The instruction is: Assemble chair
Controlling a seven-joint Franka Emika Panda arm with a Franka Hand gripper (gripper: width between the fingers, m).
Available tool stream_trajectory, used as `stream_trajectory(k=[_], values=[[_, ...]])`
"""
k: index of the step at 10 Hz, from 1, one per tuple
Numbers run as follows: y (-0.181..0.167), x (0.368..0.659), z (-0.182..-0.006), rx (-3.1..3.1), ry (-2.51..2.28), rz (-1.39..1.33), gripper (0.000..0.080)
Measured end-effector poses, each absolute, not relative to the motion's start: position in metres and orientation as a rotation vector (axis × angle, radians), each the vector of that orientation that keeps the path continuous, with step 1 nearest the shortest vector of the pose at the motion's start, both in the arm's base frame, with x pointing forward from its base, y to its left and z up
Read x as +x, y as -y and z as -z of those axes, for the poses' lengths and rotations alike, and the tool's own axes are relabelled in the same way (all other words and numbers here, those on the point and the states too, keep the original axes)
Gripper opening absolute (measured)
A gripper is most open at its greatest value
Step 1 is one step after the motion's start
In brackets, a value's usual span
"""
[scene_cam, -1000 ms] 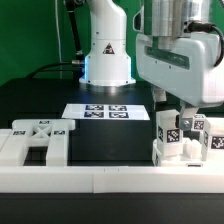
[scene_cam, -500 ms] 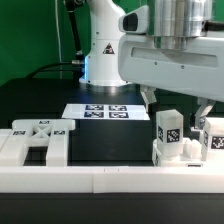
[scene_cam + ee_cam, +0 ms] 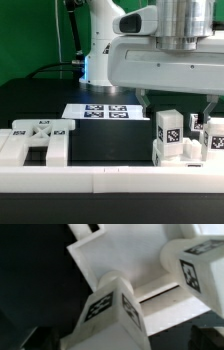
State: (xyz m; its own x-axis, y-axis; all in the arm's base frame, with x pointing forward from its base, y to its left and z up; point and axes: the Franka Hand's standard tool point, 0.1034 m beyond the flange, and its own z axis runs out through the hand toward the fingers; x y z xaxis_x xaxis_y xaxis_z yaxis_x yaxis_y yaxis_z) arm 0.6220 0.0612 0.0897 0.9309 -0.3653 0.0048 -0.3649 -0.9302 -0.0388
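Note:
Chair parts stand at the exterior view's right, behind the border wall: a white tagged block and a second tagged piece. A flat white part with an X pattern lies at the left. My gripper hangs just above the right-hand parts and is open, with one finger on each side of the left one. In the wrist view a tall tagged block rises between my dark fingers, and a second tagged block stands beside it on a white part. Nothing is held.
The long white border wall runs along the front. The marker board lies on the black table before the robot base. A green backdrop stands behind.
The hand has turned in place and looms larger in the exterior view. Its fingers now show wider apart, on either side of the left one of the right-hand blocks. The parts have not moved.

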Motion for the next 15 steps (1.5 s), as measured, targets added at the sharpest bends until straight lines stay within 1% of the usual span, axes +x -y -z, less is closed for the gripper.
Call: stream_trajectory(k=[6, 7, 8, 9, 10, 11, 12, 14, 15], values=[[-0.0548, 0.6227, -0.0898, -3.111, 0.027, 0.030, 0.0649], [-0.0539, 0.6226, -0.0892, -3.111, 0.028, 0.029, 0.0649], [-0.0528, 0.6223, -0.0883, -3.112, 0.026, 0.027, 0.0620], [-0.0519, 0.6222, -0.0877, -3.112, 0.023, 0.025, 0.0451], [-0.0519, 0.6222, -0.0878, -3.112, 0.022, 0.025, 0.0451], [-0.0521, 0.6224, -0.0881, -3.111, 0.005, 0.026, 0.0313], [-0.0521, 0.6224, -0.0880, -3.110, -0.030, 0.026, 0.0290], [-0.0522, 0.6224, -0.0881, -3.108, -0.097, 0.025, 0.0290], [-0.0527, 0.6224, -0.0880, -3.094, -0.279, 0.021, 0.0290]])
